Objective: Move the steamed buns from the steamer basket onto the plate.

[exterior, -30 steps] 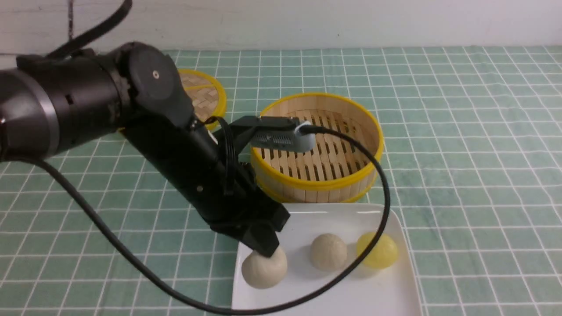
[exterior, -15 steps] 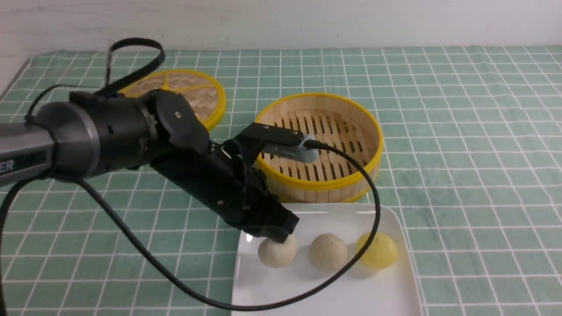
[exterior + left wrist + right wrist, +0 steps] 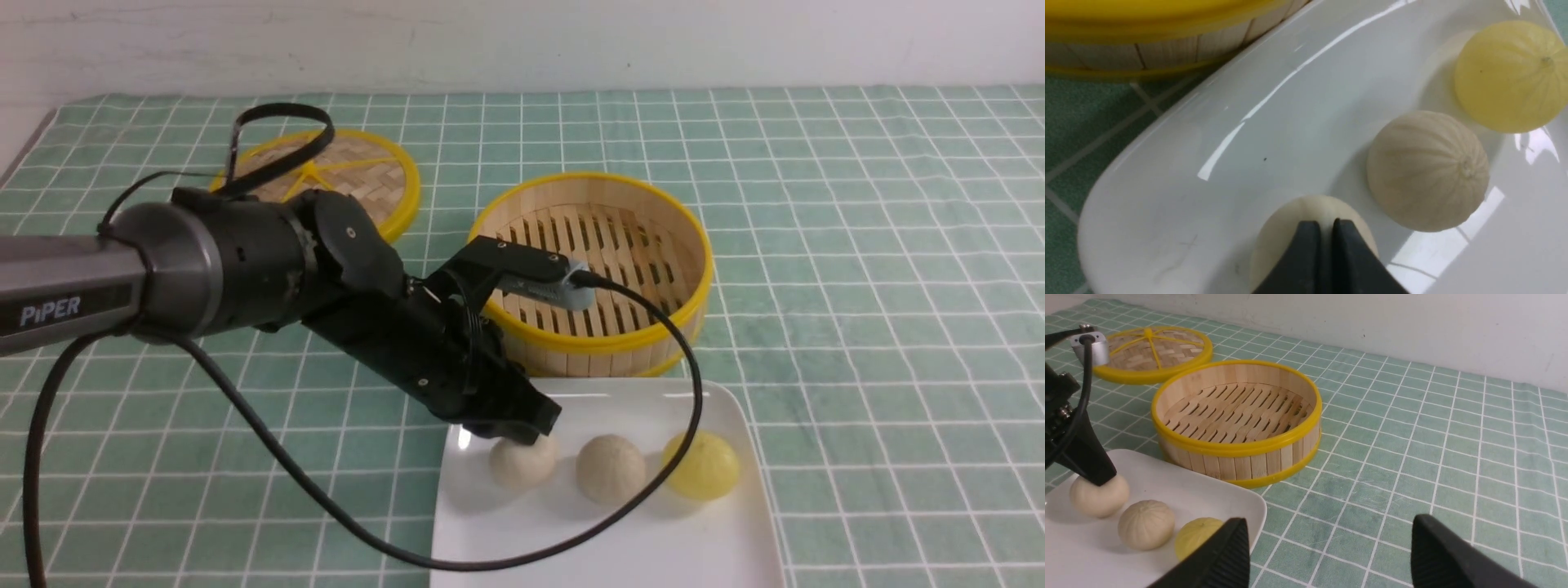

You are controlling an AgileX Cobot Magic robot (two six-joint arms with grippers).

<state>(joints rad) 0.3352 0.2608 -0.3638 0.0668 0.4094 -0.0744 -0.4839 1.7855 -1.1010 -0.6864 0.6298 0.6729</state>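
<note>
Left gripper has lowered the last off-white bun to the plate's nine o'clock, fingers pressed together atop it. The steamer basket is empty and only letting go seems left; the right gripper gapes wide.

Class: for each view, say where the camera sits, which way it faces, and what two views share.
Front view: between the arms, facing forward; the black left arm shows, reaching to the glossy white square plate.
Left wrist view: on the left wrist, looking down at the plate; shut left jaws touch an off-white round bun.
Right wrist view: on the right wrist, facing the round bamboo steamer basket; open right jaws show.
Shared: front and right wrist views both show the basket, empty, and three buns on the plate.
</note>
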